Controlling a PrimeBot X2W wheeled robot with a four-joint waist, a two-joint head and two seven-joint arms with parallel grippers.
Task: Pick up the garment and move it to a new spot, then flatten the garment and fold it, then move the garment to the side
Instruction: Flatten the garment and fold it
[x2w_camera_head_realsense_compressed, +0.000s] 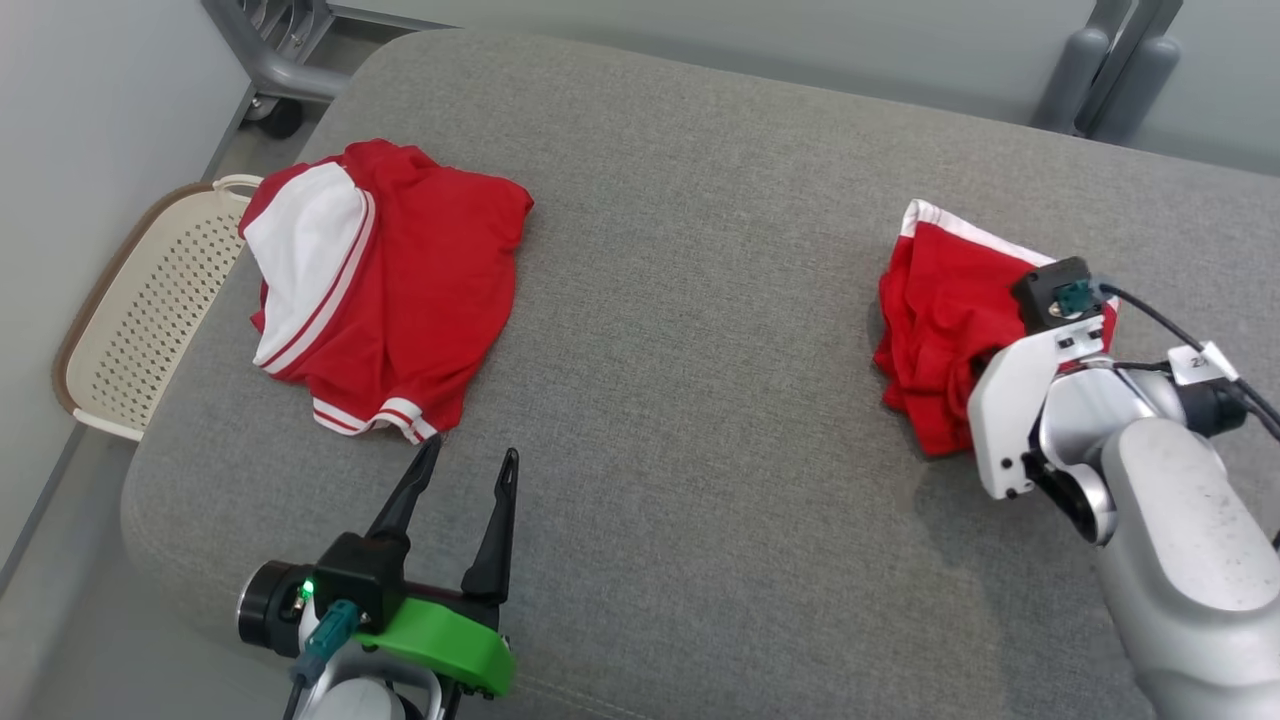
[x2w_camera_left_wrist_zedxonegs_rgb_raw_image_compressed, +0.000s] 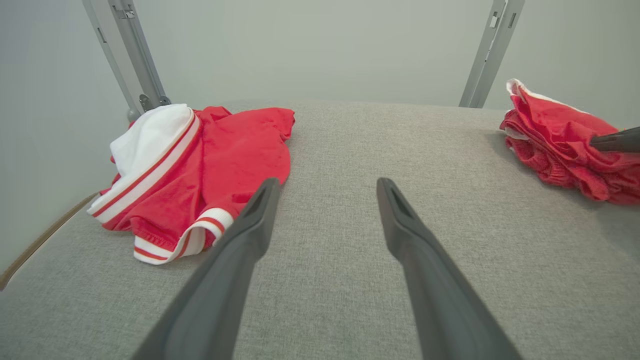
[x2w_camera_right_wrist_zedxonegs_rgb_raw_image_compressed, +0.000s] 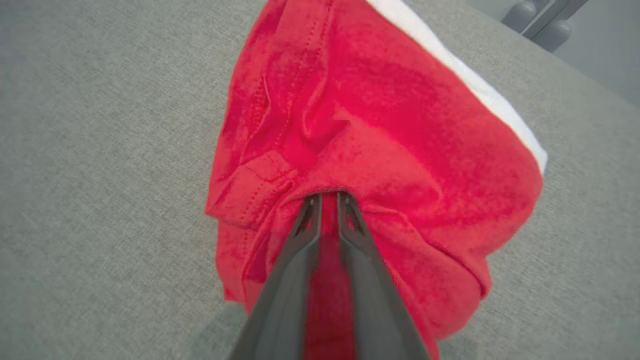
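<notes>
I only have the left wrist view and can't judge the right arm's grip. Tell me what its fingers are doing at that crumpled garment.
Observer: The right gripper is pinched shut on a fold of the crumpled garment, with red cloth caught in the gap.
Operator: Say where on it the grip sits.
Observer: On the near side; the white band runs along the opposite, far edge.
Operator: Report what's past the cushion's left edge.
Observer: A cream perforated basket stands there, beside the folded garment's end of the cushion.

Left tool low, fingers spread wide. Right tool angled down, fingers pinching garment.
</notes>
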